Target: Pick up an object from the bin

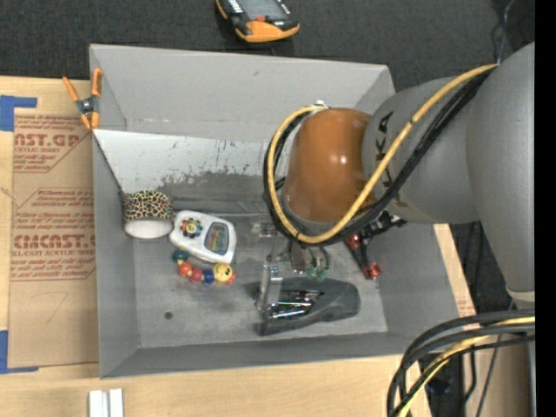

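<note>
Orange wrist cover (326, 168) sits on top, with the claw (278, 278) under it, low in the bin (130, 320). Can't tell if the claw is released or clenched. Dark grey elongated object (314, 304) lies just beside it on the near-wall side, long axis roughly left-right.

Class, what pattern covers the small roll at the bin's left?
Leopard spots, dark on tan, on the roll; seen best in the camera view.

Bin (174, 320): matt grey metal, scuffed on its 12 o'clock wall. Toy (205, 236), 9 o'clock: glossy white plastic; beads (204, 274) shiny. Roll (147, 213): leopard-print, matt. Lump (334, 302), 6 o'clock: dark, matt. Cover (326, 163): smooth, glossy orange.
</note>
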You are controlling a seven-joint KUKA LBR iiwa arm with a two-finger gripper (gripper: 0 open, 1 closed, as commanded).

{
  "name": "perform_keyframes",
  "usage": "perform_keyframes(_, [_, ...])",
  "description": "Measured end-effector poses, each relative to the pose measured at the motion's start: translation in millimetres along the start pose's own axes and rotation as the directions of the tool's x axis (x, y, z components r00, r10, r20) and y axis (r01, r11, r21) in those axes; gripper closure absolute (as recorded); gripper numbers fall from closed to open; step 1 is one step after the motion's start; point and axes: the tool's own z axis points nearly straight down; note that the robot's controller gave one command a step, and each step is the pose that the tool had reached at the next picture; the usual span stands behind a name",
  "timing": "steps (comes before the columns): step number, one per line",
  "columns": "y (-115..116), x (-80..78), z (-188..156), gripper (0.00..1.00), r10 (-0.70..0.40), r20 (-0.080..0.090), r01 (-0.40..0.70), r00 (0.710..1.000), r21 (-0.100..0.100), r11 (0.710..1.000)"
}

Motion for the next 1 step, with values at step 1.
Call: perform_keyframes(1, [0.0,0.0,0.0,0.0,0.0,0.0,0.0,1.0,0.0,1.0])
